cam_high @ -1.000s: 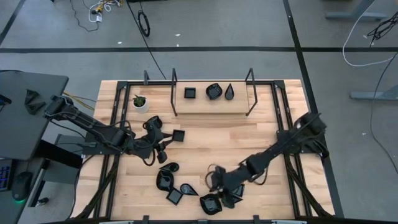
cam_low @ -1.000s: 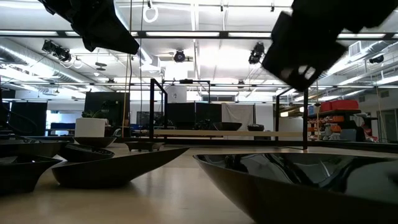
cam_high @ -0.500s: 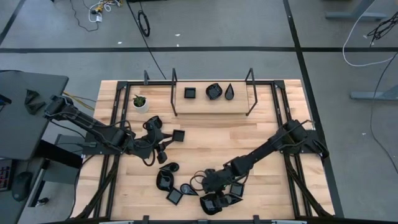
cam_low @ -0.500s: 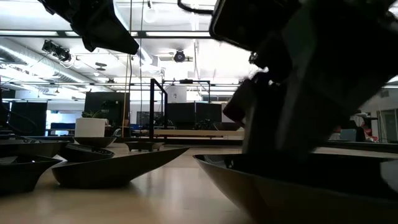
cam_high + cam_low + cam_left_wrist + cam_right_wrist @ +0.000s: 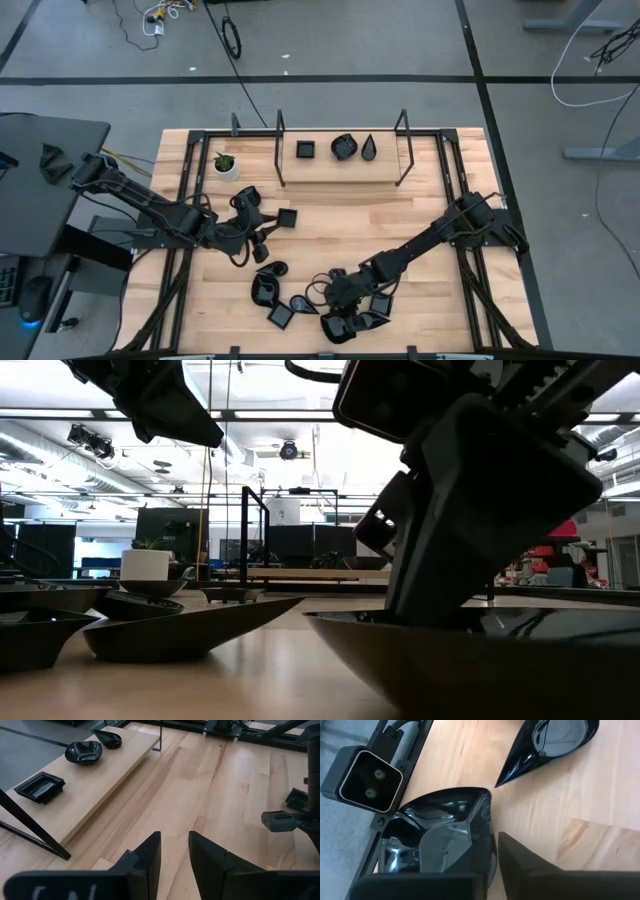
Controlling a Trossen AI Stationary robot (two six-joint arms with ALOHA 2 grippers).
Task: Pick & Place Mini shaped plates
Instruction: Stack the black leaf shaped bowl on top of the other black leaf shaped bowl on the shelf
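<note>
Several glossy black mini shaped plates lie on the wooden table near its front edge, among them a teardrop one (image 5: 555, 735) and a group (image 5: 275, 300). Three more (image 5: 344, 146) sit on the raised shelf at the back. My right gripper (image 5: 335, 316) is down at a rounded plate (image 5: 430, 835) by the near edge and shut on it; in the low view that plate (image 5: 450, 660) fills the foreground. My left gripper (image 5: 174, 860) hovers open above the table's left middle, nothing between its fingers, with a square plate (image 5: 287, 217) just beside it. My right gripper has the rounded plate by its rim (image 5: 487, 827): one finger (image 5: 445, 850) is inside the dish and the other (image 5: 530, 865) outside it. The fingers slant down from the table's far right. The plate lies on the table, close to the near edge.
A small white pot with a green plant (image 5: 226, 165) stands at the back left. The shelf's black metal frame (image 5: 402, 150) rises at the back. A camera block (image 5: 367, 780) sits at the near edge right beside the held plate. Bare wood lies in the table's middle.
My right gripper has come down and gone toward the table's near left, from above the front plates into the rounded plate by the near edge, rolling a little as it went. For the last half second it has kept still there.
</note>
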